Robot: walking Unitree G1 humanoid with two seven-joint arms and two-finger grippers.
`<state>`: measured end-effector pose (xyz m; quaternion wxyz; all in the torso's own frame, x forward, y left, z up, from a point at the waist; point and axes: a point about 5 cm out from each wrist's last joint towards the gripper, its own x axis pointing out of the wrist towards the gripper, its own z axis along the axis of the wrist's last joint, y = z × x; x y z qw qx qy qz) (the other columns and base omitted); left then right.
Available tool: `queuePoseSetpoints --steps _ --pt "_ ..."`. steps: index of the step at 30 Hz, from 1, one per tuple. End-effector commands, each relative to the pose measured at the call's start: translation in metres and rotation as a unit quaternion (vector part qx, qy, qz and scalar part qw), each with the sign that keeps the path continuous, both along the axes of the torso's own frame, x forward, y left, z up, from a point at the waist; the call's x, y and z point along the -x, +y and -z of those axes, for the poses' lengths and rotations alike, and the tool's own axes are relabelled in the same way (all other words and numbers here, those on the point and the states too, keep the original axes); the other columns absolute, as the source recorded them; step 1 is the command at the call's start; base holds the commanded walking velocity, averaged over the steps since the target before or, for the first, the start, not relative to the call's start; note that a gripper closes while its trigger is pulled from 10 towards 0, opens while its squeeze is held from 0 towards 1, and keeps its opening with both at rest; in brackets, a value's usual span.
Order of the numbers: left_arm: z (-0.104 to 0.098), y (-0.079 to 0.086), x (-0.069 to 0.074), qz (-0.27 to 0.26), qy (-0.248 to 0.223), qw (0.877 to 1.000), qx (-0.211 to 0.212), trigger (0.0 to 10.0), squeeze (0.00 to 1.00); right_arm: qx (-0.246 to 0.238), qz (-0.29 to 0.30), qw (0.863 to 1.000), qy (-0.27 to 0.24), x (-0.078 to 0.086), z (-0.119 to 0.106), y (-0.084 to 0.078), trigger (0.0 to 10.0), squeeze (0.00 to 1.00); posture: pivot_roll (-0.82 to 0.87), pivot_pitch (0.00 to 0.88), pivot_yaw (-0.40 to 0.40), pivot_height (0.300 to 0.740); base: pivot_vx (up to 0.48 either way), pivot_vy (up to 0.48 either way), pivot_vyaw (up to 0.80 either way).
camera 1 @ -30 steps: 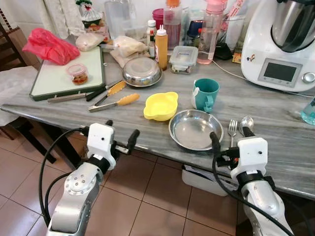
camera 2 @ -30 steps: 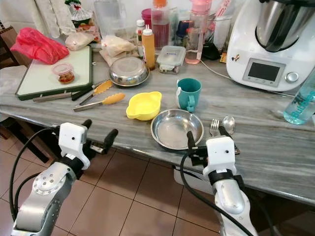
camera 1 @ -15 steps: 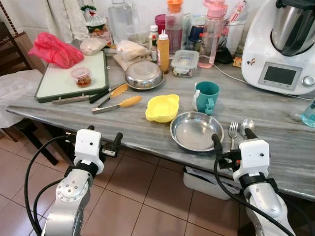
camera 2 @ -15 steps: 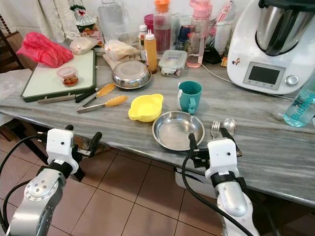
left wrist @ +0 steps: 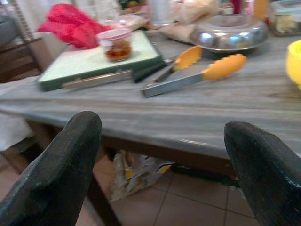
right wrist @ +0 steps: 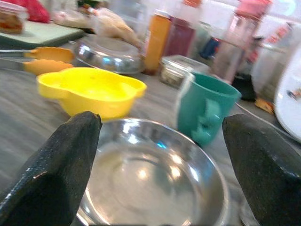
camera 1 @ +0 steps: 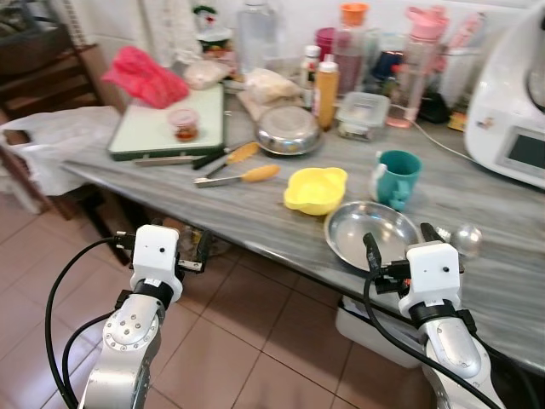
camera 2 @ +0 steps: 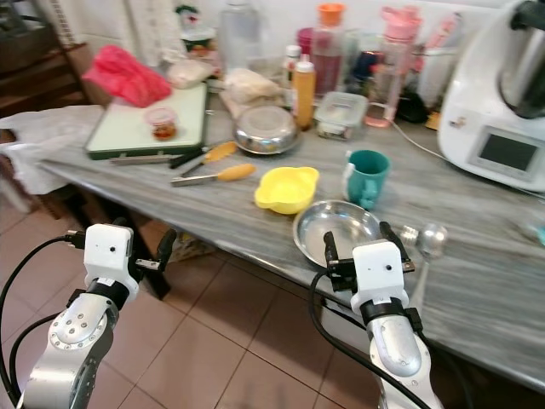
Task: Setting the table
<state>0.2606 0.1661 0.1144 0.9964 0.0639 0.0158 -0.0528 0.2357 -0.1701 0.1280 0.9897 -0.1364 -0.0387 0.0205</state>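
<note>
I see the right gripper (camera 2: 358, 247) lower centre-right of the head view, fingers spread wide, grasping nothing, just at the near rim of the steel plate (camera 2: 335, 228) on the grey table (camera 2: 213, 213). Yellow bowl (camera 2: 287, 188) sits just left of the plate, teal mug (camera 2: 366, 177) behind it, spoon (camera 2: 426, 243) to its right (blurry). Left gripper (camera 1: 162, 249) at lower left, in front of the table edge, fingers apart too, w/ nothing between. Yellow-handled tongs (camera 1: 236, 176) lie mid-frame left.
</note>
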Motion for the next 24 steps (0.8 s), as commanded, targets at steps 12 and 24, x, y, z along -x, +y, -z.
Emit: queuePoseSetpoints --steps 12,24 --pt "-0.0012 0.0019 -0.0012 -0.016 -0.008 1.0 -0.015 10.0 0.0 0.008 -0.006 1.0 -0.018 -0.0029 -0.0077 0.004 10.0 1.0 0.02 0.003 0.051 0.74 0.0 0.0 0.8" --pt "0.0021 0.0035 -0.0041 -0.033 -0.004 0.999 -0.022 10.0 0.0 0.007 -0.01 1.0 -0.021 -0.0046 -0.0088 0.0052 10.0 0.99 0.02 0.008 0.056 0.74 0.0 0.0 0.8"
